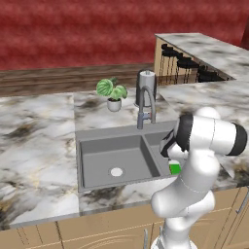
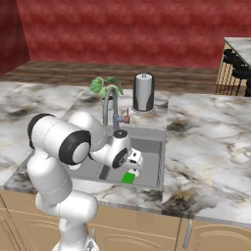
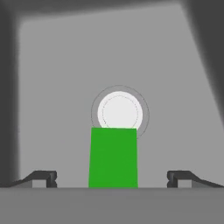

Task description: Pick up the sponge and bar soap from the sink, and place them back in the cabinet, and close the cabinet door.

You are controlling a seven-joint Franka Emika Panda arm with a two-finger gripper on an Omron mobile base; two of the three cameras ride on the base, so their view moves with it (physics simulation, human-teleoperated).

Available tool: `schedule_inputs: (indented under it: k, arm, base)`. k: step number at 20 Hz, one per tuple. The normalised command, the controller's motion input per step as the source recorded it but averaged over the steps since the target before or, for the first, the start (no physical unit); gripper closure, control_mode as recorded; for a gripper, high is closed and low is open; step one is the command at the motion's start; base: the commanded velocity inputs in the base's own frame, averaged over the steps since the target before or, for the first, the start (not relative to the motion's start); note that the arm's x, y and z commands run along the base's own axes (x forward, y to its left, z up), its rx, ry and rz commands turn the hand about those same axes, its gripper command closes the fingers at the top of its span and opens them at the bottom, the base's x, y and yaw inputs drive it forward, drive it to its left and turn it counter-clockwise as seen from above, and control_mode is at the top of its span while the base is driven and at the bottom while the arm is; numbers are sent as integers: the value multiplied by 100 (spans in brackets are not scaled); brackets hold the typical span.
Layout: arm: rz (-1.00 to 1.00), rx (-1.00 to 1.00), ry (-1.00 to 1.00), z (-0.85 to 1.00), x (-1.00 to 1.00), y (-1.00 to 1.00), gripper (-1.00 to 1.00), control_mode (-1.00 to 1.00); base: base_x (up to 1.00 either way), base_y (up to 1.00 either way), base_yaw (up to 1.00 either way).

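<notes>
The sponge point(image 3: 113, 157) is a bright green block lying on the floor of the right basin of the dark grey sink point(image 1: 97, 137), just in front of a white round drain point(image 3: 120, 113). It also shows as a green patch under the hand point(image 1: 174, 169) point(image 2: 128, 177). My gripper point(image 3: 112, 179) hangs open right above it, one fingertip point(image 3: 43, 178) far out on each side and neither touching it. From the right base view the gripper point(image 2: 134, 165) reaches down into the basin. The bar soap, the cabinet and the cabinet door are out of view.
A tall steel faucet point(image 1: 146, 104) rises behind the sink, with a potted plant point(image 1: 113, 92) and a steel canister point(image 1: 147, 83) behind it. The left basin has its own drain point(image 1: 116, 171). Marble counter point(image 2: 211, 142) surrounds the sink. Bar stools point(image 1: 185, 63) stand at the far right.
</notes>
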Motion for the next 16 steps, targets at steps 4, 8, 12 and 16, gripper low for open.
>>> schedule_inputs:
  k: [4,8,12,16]
  arm:
    - [0,0,2,-12,0,-4,-100,-100]
    - [0,0,3,-12,0,0,-100,-100]
    - [0,0,4,-12,0,0,-100,-100]
    - [0,0,3,-14,0,0,-100,-100]
  base:
    - [0,0,0]
    - [0,0,0]
    - [0,0,0]
    - [0,0,0]
